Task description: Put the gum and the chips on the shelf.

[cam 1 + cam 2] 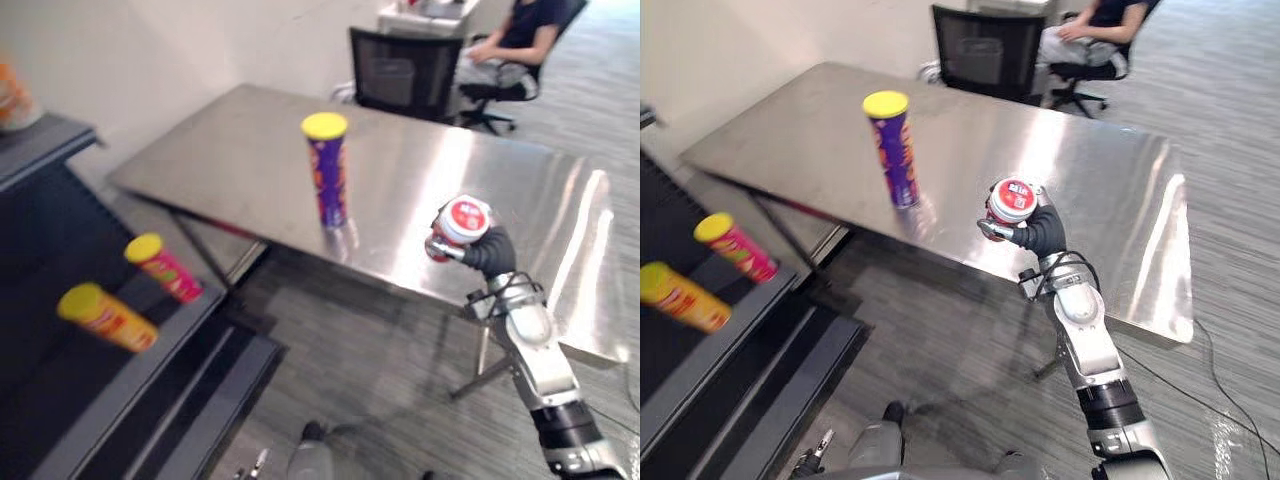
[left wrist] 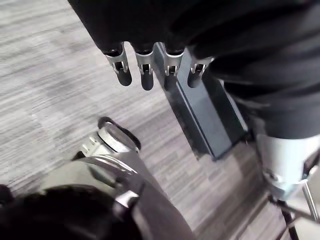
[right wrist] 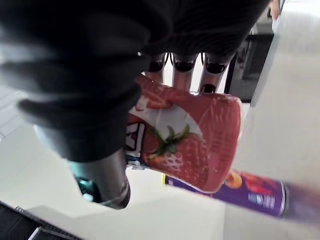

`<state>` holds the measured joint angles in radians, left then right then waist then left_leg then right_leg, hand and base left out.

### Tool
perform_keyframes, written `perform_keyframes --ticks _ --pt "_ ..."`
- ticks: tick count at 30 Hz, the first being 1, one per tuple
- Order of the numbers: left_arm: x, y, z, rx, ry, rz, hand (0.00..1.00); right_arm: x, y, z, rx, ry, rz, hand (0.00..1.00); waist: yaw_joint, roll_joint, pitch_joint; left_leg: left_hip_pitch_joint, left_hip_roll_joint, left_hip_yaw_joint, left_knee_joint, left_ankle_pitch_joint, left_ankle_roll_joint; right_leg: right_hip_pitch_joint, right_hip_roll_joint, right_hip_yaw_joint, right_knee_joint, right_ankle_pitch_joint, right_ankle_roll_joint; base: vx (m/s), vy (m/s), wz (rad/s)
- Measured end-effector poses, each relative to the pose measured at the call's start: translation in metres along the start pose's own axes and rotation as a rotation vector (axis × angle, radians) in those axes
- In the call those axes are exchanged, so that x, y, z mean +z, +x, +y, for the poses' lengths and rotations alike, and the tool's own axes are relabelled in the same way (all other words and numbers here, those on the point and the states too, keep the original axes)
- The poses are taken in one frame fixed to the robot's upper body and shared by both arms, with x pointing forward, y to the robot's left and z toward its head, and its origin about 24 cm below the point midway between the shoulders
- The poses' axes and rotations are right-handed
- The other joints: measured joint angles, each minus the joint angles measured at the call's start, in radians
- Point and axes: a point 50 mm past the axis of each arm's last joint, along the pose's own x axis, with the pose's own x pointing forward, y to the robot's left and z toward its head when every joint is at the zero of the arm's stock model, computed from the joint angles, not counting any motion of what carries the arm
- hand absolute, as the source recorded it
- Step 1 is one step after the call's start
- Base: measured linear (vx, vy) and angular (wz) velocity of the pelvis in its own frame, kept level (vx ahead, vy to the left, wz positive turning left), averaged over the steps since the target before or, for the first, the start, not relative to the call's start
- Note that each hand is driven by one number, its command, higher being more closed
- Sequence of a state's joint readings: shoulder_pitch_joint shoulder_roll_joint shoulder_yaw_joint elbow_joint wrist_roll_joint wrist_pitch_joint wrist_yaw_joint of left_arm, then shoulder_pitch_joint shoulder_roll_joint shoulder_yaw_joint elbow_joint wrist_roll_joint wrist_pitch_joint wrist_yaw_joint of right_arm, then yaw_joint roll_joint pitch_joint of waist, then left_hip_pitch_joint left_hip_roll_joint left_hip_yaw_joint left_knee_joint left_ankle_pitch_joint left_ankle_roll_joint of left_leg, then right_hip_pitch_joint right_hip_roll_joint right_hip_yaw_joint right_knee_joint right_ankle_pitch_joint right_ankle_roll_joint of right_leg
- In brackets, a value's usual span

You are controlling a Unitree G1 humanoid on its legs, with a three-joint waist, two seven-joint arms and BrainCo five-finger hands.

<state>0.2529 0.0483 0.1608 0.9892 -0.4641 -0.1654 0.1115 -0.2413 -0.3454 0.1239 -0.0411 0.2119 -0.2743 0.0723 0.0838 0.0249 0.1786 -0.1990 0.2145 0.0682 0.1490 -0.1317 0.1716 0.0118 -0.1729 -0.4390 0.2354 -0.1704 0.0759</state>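
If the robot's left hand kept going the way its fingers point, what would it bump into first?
Most likely the floor. The left hand hangs open, fingers pointing down at it, right beside the shelf base. Depth is hard to judge, so it might clip that base first.

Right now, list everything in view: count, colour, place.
table: one, steel, ahead.
purple chip can: one, yellow lid, upright on table.
shelf: one, dark, left.
other chip cans: two, pink can and orange can, yellow lids, on shelf.
gum tub: one, red, in right hand.
chair: one, black, behind table.
person: one, seated past chair.
right hand: fingers curled round gum tub, near table edge.
left hand: fingers straight, above floor.
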Motion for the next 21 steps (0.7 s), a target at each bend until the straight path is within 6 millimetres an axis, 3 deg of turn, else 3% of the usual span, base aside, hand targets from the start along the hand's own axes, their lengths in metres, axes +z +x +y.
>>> perform_keyframes --ticks 1,3,4,5,6,7,8,9,12,15,16,19,21 --pt "0.001 0.001 0.003 0.012 -0.009 0.005 0.0 0.002 -0.001 -0.005 -0.008 -0.033 -0.012 1.0 -0.015 -0.022 0.007 -0.033 0.04 0.136 0.099 0.024 -0.03 -0.004 -0.034 -0.063 -0.004 -0.01 -0.019 -0.09 -0.155 1.51" --pt "-0.011 -0.002 0.009 0.038 -0.04 0.045 0.0 0.002 -0.006 -0.018 -0.061 -0.049 -0.017 1.0 -0.027 -0.015 0.006 -0.037 0.089 0.266 0.298 0.049 -0.013 -0.007 -0.09 -0.145 0.071 -0.028 -0.022 -0.04 -0.076 1.36" --pt "-0.021 -0.006 0.013 0.049 -0.047 0.07 0.0 0.005 -0.014 -0.029 -0.101 -0.075 -0.019 1.0 -0.033 0.016 -0.006 -0.008 0.085 0.325 0.344 0.125 0.001 -0.008 -0.123 -0.202 0.154 -0.058 -0.01 0.01 -0.048 1.31" --pt "-0.023 -0.007 0.011 0.041 -0.042 0.077 0.0 0.007 -0.021 -0.036 -0.123 -0.096 -0.018 1.0 -0.052 0.016 -0.005 -0.024 0.061 0.346 0.321 0.147 0.016 -0.01 -0.146 -0.227 0.182 -0.077 -0.012 -0.06 -0.049 1.83" --pt "-0.019 -0.007 0.017 0.046 -0.025 0.052 0.0 0.005 -0.031 -0.045 -0.152 -0.118 0.004 1.0 -0.064 -0.021 -0.012 -0.016 -0.002 0.346 0.197 0.233 0.014 -0.02 -0.18 -0.235 0.168 -0.096 -0.02 -0.12 0.002 1.83" --pt "-0.017 -0.006 0.022 0.063 -0.029 0.041 0.0 0.003 -0.038 -0.051 -0.178 -0.13 0.024 1.0 -0.065 -0.038 -0.012 0.012 -0.03 0.34 0.112 0.265 -0.055 -0.007 -0.196 -0.304 0.134 -0.077 -0.018 -0.12 0.011 1.43" --pt "-0.019 -0.007 0.023 0.071 -0.03 0.051 0.0 0.003 -0.039 -0.052 -0.192 -0.124 0.024 1.0 -0.059 -0.036 -0.012 0.014 -0.013 0.355 0.163 0.218 -0.068 -0.004 -0.196 -0.318 0.135 -0.068 -0.014 -0.1 -0.008 0.97" --pt "-0.03 -0.012 0.028 0.088 -0.034 0.08 0.0 0.001 -0.041 -0.051 -0.21 -0.113 0.029 1.0 -0.058 -0.033 -0.012 0.041 0.01 0.363 0.204 0.178 -0.107 0.007 -0.201 -0.346 0.136 -0.059 -0.01 -0.07 -0.028 0.74" --pt "-0.038 -0.015 0.028 0.078 0.01 0.104 0.0 -0.001 -0.045 -0.051 -0.236 -0.113 0.042 1.0 -0.063 -0.013 -0.023 0.137 0.023 0.364 0.097 0.138 -0.184 0.007 -0.209 -0.41 0.132 -0.035 0.002 -0.1 0.095 0.73" --pt "-0.037 -0.014 0.026 0.057 0.064 0.101 0.0 -0.002 -0.046 -0.052 -0.266 -0.111 0.046 1.0 -0.067 0.002 -0.029 0.17 -0.01 0.406 -0.045 0.105 -0.247 -0.03 -0.235 -0.442 0.153 -0.003 0.012 -0.09 0.213 0.4" --pt "-0.032 -0.012 0.028 0.053 0.084 0.088 0.0 -0.004 -0.046 -0.05 -0.279 -0.1 0.052 1.0 -0.066 -0.019 -0.025 0.18 -0.05 0.411 -0.085 0.119 -0.259 -0.037 -0.274 -0.444 0.172 0.012 0.019 -0.09 0.251 0.27" --pt "-0.022 -0.009 0.031 0.045 0.125 0.066 0.0 -0.004 -0.046 -0.048 -0.296 -0.093 0.047 1.0 -0.059 -0.05 -0.028 0.183 -0.117 0.401 -0.13 0.121 -0.233 -0.037 -0.312 -0.442 0.146 0.077 0.022 -0.07 0.243 0.19" --pt "-0.014 -0.006 0.03 0.046 0.128 0.045 0.0 -0.005 -0.048 -0.047 -0.302 -0.101 0.055 1.0 -0.057 -0.051 -0.026 0.175 -0.136 0.388 -0.127 0.112 -0.218 -0.026 -0.314 -0.442 0.111 0.118 0.015 -0.04 0.218 0.2"
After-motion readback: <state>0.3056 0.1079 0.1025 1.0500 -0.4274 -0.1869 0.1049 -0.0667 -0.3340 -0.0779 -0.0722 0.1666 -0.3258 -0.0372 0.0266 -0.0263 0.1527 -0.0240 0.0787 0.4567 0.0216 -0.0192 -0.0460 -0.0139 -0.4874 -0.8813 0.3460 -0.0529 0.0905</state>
